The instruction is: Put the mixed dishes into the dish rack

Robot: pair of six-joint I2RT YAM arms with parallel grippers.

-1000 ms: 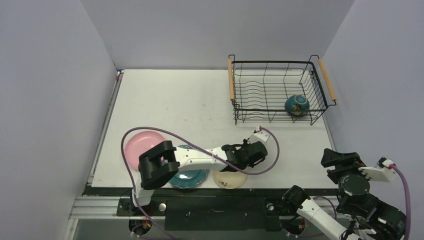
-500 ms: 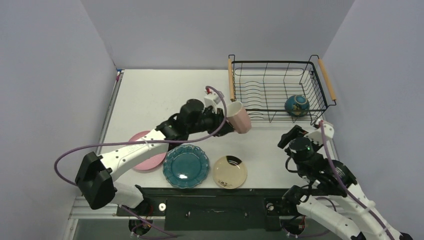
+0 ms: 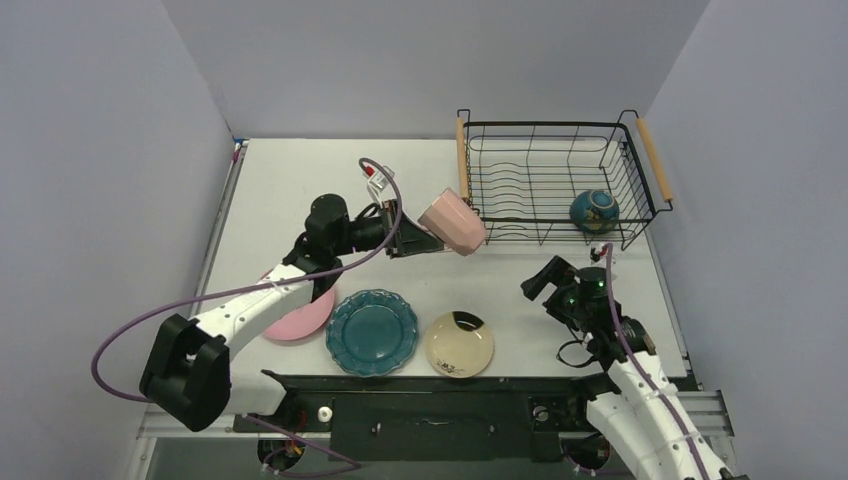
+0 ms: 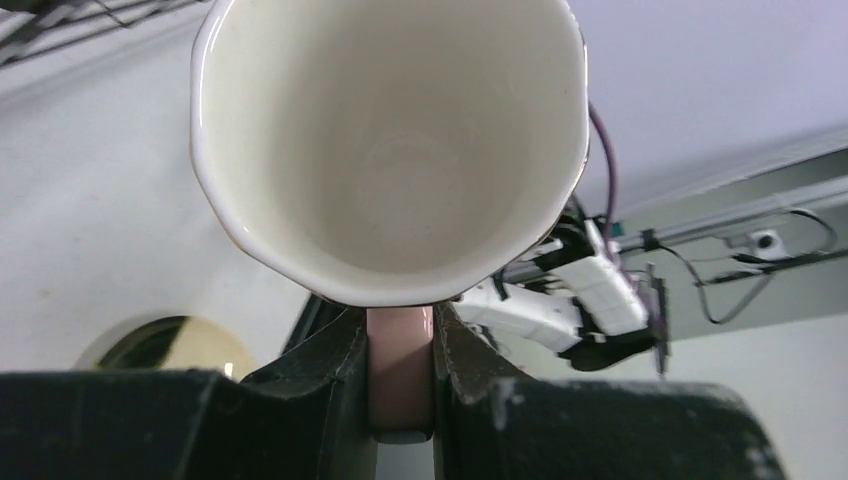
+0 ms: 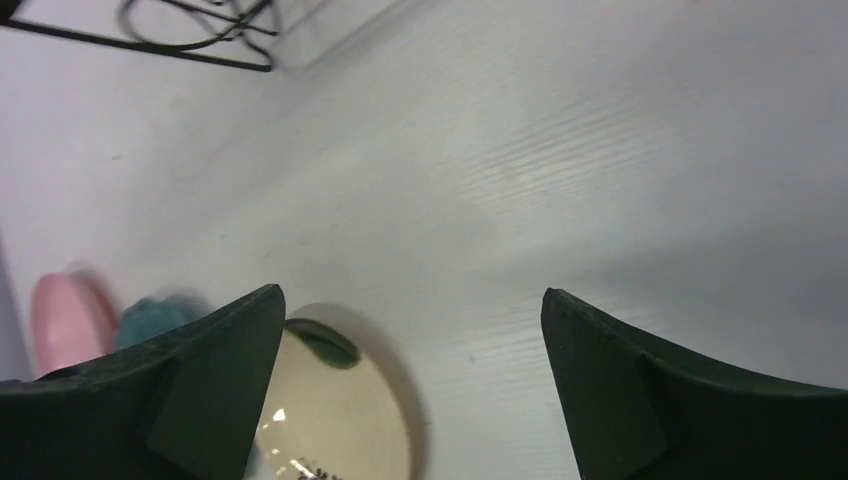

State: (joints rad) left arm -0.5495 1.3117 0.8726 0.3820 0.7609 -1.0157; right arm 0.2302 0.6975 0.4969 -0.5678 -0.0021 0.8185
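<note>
Black wire dish rack point(image 3: 545, 124) holds the dark-teal bowl point(image 3: 594, 211); left claw point(image 4: 400, 385) clamps the pink cup point(image 3: 452, 222), right claw point(image 5: 410, 300) gapes empty.

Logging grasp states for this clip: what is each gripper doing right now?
Left gripper: closed on the pink cup.
Right gripper: open, holding nothing.
</note>
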